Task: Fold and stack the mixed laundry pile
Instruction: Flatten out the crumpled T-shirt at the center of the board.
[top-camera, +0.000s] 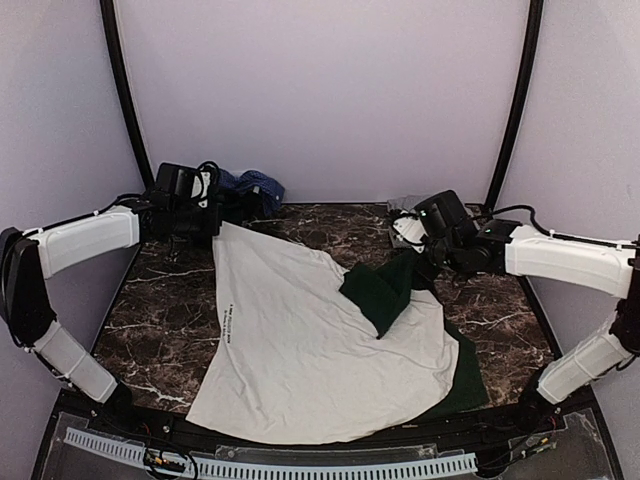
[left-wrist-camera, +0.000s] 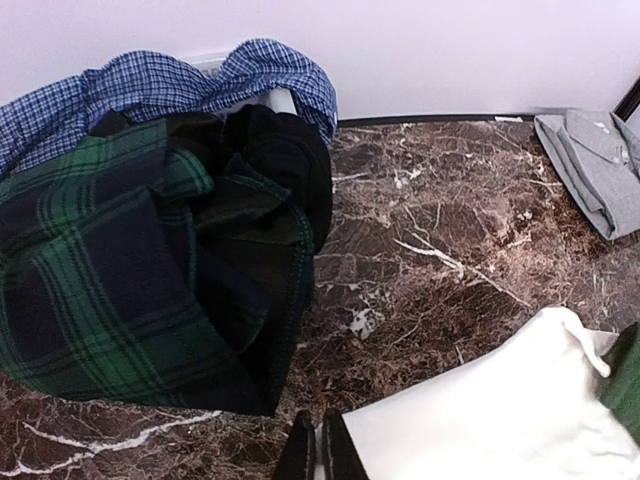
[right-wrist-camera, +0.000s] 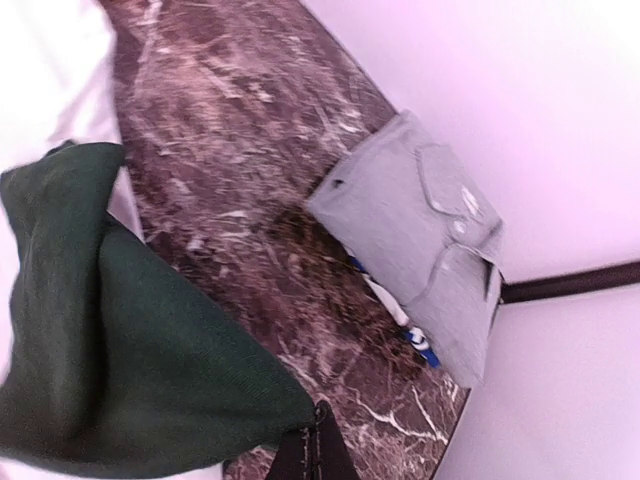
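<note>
The white tee (top-camera: 300, 340) with black lettering lies spread on the marble table. Its dark green sleeve (top-camera: 380, 290) is lifted and folded over the body. My left gripper (top-camera: 222, 226) is shut on the tee's far left corner; the left wrist view shows the fingers (left-wrist-camera: 335, 455) pinching the white edge (left-wrist-camera: 480, 420). My right gripper (top-camera: 425, 262) is shut on the green sleeve (right-wrist-camera: 120, 350) and holds it above the table. The rest of the pile sits at the back left: green tartan shirt (left-wrist-camera: 110, 280), blue checked shirt (left-wrist-camera: 150, 85), dark item (left-wrist-camera: 285, 160).
A folded grey garment (right-wrist-camera: 420, 230) lies at the back right by the wall, over something blue and white; it also shows in the left wrist view (left-wrist-camera: 590, 170). A pale slatted strip runs along the near edge. Black frame poles stand at both back corners.
</note>
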